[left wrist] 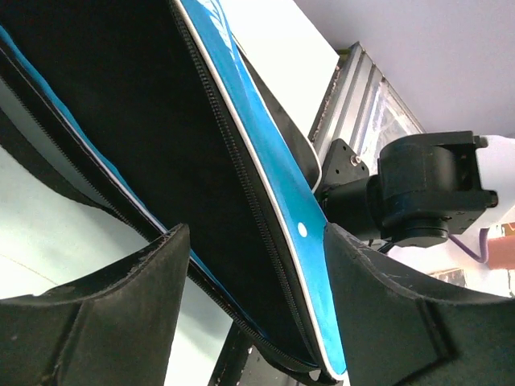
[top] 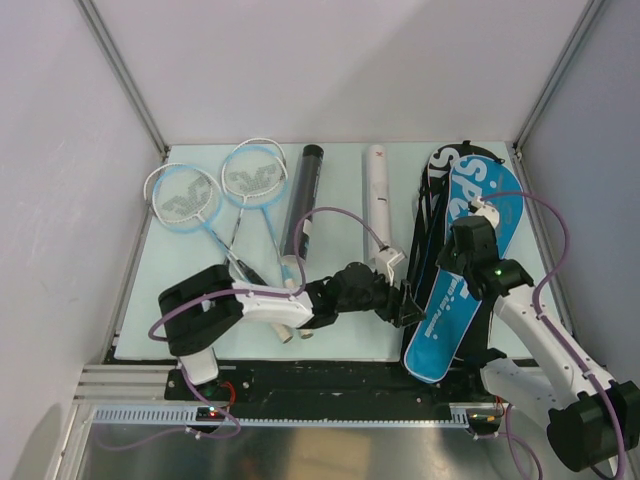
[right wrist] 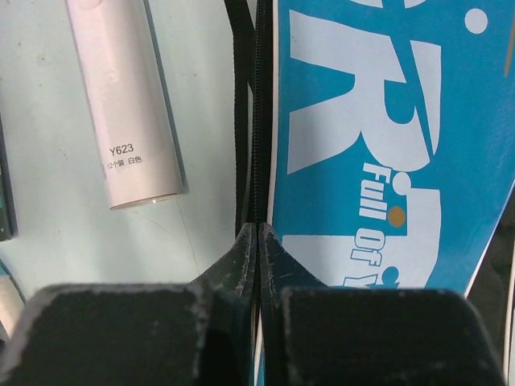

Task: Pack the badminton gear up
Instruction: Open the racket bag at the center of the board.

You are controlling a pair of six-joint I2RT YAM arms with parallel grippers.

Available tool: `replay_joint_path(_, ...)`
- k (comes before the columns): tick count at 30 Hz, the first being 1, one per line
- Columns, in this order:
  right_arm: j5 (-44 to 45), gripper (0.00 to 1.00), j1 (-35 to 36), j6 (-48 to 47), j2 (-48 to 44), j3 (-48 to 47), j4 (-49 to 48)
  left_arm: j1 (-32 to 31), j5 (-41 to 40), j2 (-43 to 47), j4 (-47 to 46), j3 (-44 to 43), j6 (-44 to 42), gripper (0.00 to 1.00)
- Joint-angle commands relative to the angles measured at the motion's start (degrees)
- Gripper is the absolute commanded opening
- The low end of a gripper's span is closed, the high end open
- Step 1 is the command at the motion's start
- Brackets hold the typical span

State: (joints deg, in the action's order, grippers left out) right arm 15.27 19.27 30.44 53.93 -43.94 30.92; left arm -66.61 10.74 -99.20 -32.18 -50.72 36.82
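Observation:
A blue racket bag (top: 482, 195) with white lettering lies unzipped at the right. My right gripper (top: 457, 266) is shut on its zipper edge (right wrist: 257, 227), pinching the upper flap (right wrist: 362, 121). My left gripper (top: 408, 303) is open, its fingers straddling the flap's lower edge (left wrist: 282, 193) with the black inside showing. Two rackets with pale-blue heads (top: 182, 198) (top: 254, 176) lie at the back left, handles toward me. A long black tube (top: 303, 200) and a white tube (top: 377, 195) lie between them and the bag. The white tube also shows in the right wrist view (right wrist: 129, 104).
A racket's pale handle lies by the black tube's near end. The pale-green mat (top: 200, 290) ends at a metal rail (top: 300, 412) in front. Grey walls and frame posts close in the sides and back.

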Motion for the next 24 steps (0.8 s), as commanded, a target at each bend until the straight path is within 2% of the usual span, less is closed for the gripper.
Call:
replay_joint_path(1, -0.76, 0.0, -0.67, 1.58, -1.81, 0.0, -3.15, -1.4, 0.75, -2.3, -5.45, -2.73, 1.21, 0.7)
replay_joint_path(7, -1.36, 0.0, -1.23, 2.03, -2.03, 0.51, -3.32, -1.99, 3.0, -5.17, -7.96, -4.35, 2.9, 0.62)
replay_joint_path(9, -1.59, 0.0, -1.44, 2.14, -2.06, 0.56, -3.34, -2.0, 3.59, -6.04, -8.22, -4.97, 3.3, 0.55)
replay_joint_path(16, -0.79, 0.01, -1.76, 1.66, -1.59, 0.7, -2.52, -2.13, 2.57, -5.43, -8.85, -4.83, 2.68, 0.06)
replay_joint_path(18, -0.13, 0.09, -1.84, 1.1, -0.92, 0.74, -1.87, -2.12, 1.53, -4.63, -8.86, -4.43, 1.95, 0.02)
replay_joint_path(20, 0.49, 0.22, -1.84, 0.85, -0.32, 0.71, -1.15, -2.17, 0.52, -3.95, -8.9, -4.16, 1.2, 0.01)
replay_joint_path(24, 0.48, 0.4, -1.82, 0.69, 0.94, 0.61, -0.44, -2.27, -0.92, -3.31, -8.86, -4.15, -0.03, 0.0)
